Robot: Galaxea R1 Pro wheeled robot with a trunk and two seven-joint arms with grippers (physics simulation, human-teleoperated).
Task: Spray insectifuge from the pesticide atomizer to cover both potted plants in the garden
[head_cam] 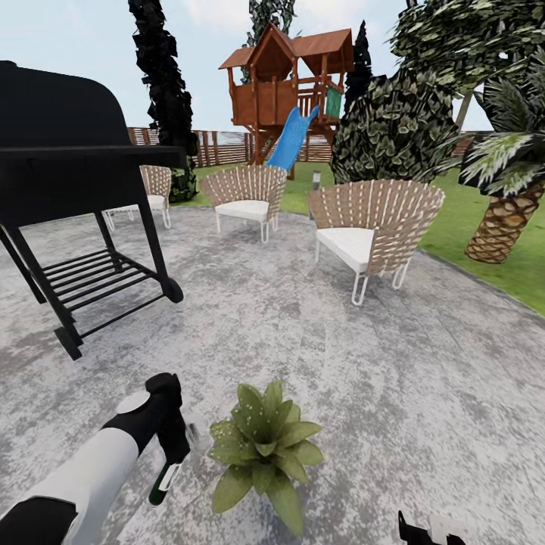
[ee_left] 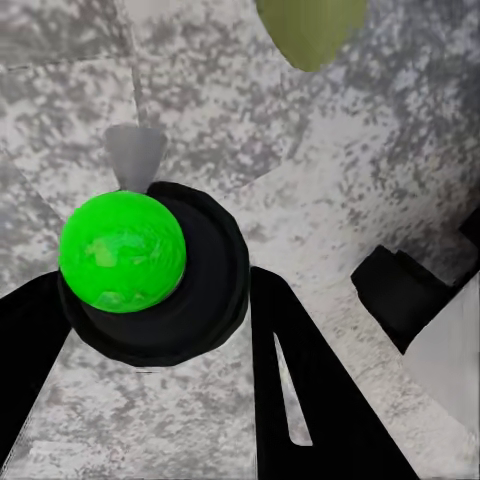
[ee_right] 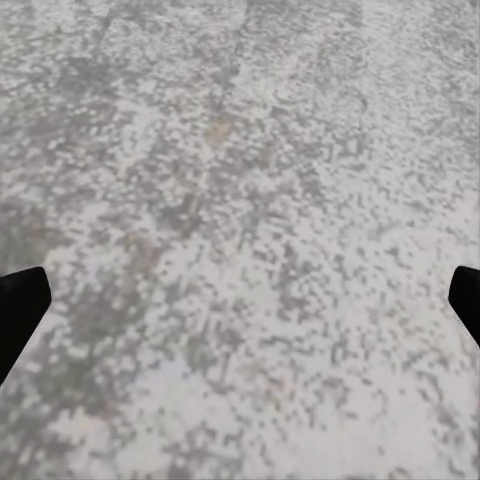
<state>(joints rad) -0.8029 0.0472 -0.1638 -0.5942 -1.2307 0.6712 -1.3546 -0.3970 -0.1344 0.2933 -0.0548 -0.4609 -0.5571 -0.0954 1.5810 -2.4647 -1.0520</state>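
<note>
My left gripper (head_cam: 171,453) is shut on the pesticide atomizer (head_cam: 163,480), a slim dark green bottle held low over the grey patio just left of a potted plant (head_cam: 262,448). In the left wrist view the atomizer (ee_left: 150,270) sits between my black fingers (ee_left: 300,390), showing a bright green round end and a grey nozzle cone, with a leaf (ee_left: 310,30) beyond it. A few pale specks seem to dot the plant's upper leaves. My right gripper (head_cam: 426,531) hangs open at the frame's lower edge, its fingertips (ee_right: 20,305) wide apart over bare paving. The second potted plant is out of view.
A black barbecue grill (head_cam: 72,189) stands on the left of the patio (head_cam: 393,363). Wicker chairs (head_cam: 372,223) (head_cam: 246,195) ring the far side. Beyond are a wooden playhouse with blue slide (head_cam: 291,91), a dark bush (head_cam: 397,125), a palm (head_cam: 506,219) and lawn (head_cam: 484,250).
</note>
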